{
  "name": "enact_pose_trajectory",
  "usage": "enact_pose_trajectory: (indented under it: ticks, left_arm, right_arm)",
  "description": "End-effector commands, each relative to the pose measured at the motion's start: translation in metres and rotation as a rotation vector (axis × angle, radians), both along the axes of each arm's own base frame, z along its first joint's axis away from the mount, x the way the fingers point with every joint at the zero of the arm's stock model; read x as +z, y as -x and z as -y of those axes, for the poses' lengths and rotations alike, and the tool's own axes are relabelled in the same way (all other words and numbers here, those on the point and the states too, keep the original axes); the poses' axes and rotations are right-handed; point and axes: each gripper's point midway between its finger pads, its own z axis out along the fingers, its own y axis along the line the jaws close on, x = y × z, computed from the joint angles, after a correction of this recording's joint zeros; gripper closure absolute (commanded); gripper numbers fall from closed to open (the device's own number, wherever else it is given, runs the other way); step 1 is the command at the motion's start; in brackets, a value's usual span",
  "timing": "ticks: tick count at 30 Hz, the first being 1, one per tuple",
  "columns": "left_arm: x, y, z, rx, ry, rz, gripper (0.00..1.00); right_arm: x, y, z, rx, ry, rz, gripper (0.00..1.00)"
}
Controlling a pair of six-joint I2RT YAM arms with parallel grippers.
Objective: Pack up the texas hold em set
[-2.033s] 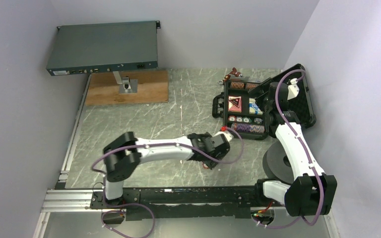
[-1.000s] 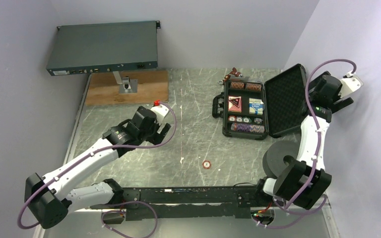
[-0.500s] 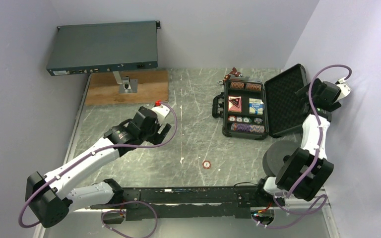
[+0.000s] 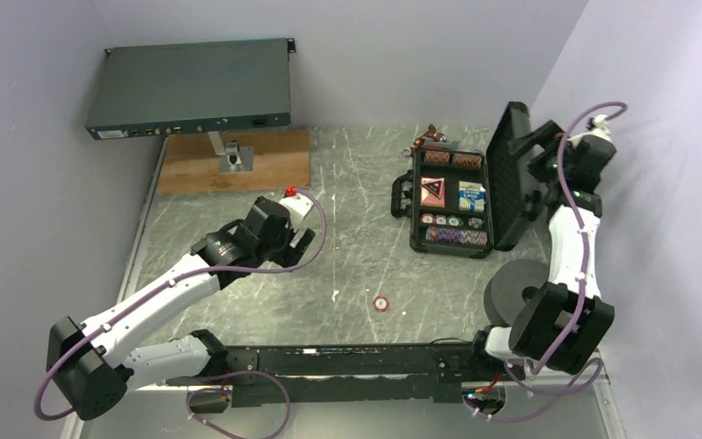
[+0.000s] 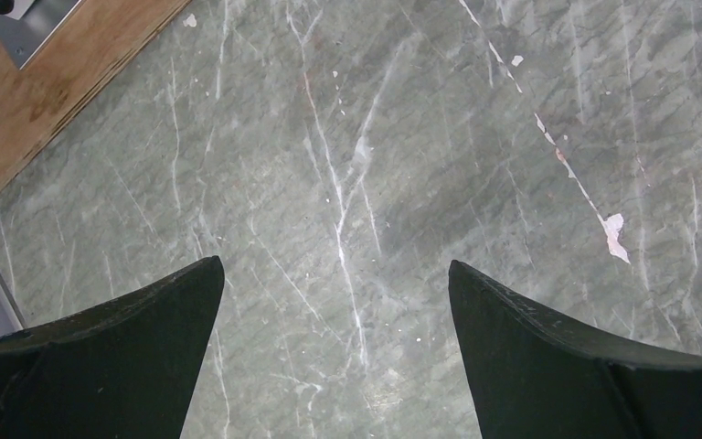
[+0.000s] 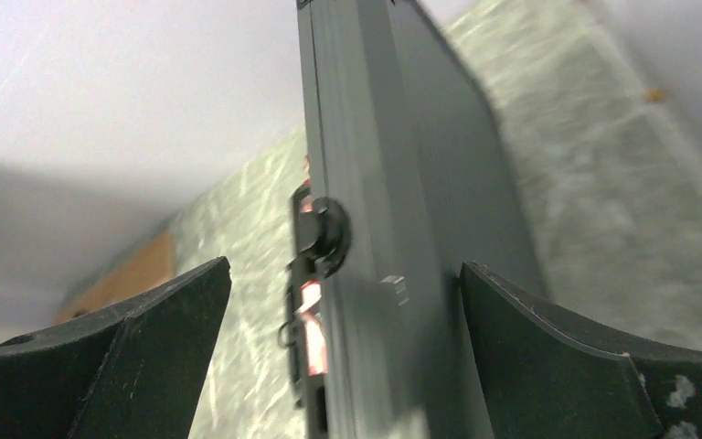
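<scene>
While the case [image 4: 448, 197] sits at the table's [image 4: 356, 183] right, lid [image 4: 512, 174] near upright, right gripper [image 4: 541, 157] spread wide astride its edge, left gripper [image 4: 300, 240] spread wide over the table, one chip [image 4: 380, 303] loose.

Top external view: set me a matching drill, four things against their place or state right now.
1. case lid
2. loose chip
3. left hand
4. wooden board

A. open, over bare table
B. far left, with the metal stand on it
C. raised on its hinge, half closed
D. lying alone, between the two arms

Pairs: 1-C, 2-D, 3-A, 4-B
</scene>
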Motion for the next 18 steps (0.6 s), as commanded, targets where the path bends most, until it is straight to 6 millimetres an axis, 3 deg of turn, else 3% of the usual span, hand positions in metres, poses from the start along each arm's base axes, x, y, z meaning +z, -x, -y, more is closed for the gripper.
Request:
enact_pose_trajectory:
  ticks: [1, 6, 11, 13, 15, 18]
  left_arm:
    - [0.02, -0.006, -0.001, 0.009, 0.012, 0.048, 0.0]
    - [0.022, -0.004, -0.006, 0.019, 0.006, 0.06, 0.0]
    - [0.02, -0.004, -0.009, 0.022, -0.007, 0.059, 0.0]
    - [0.02, -0.004, -0.008, 0.022, -0.009, 0.058, 0.0]
    - [0.02, -0.004, -0.009, 0.022, -0.009, 0.057, 0.0]
    - [0.021, -0.004, -0.009, 0.018, -0.006, 0.061, 0.0]
  right_arm:
    - [0.003, -0.02, -0.099, 0.315, -0.085, 0.007, 0.01]
    - [-0.013, -0.033, -0.155, 0.474, -0.095, -0.025, 0.01]
    - [0.004, -0.032, -0.201, 0.711, -0.209, 0.035, 0.01]
    - [0.013, -0.033, -0.205, 0.725, -0.215, 0.059, 0.01]
    - [0.014, -0.04, -0.195, 0.66, -0.187, 0.051, 0.01]
    - [0.007, -0.059, -0.15, 0.378, -0.085, 0.014, 0.01]
